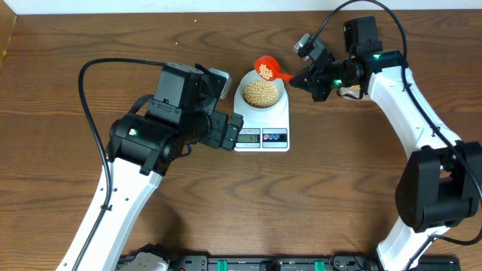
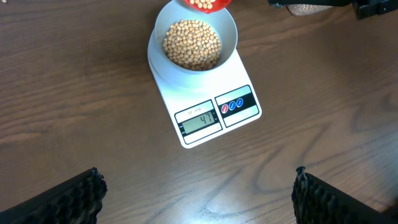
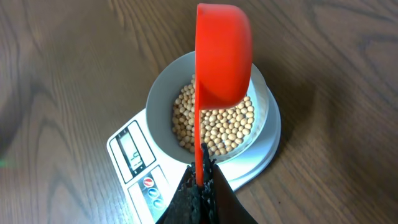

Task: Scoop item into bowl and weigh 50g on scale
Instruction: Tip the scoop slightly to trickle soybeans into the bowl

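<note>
Here the right pincer (image 3: 200,177) is clamped tight on the handle of a red scoop (image 3: 224,56). The scoop is turned on its side above the far rim of the bowl (image 2: 231,38), and the overhead view shows some beans inside it. The bowl stands on the back end of the scale (image 2: 186,93) and is partly filled with beans (image 2: 191,43). On the scale's front edge the display (image 2: 200,119) shows a two-digit figure starting with a four. The left pincer (image 2: 199,199) hangs wide open and holds nothing. It is above the bare table (image 2: 74,93), near the scale's display end and apart from it. Behind the right arm a tub (image 1: 350,90) with more beans is mostly hidden.
</note>
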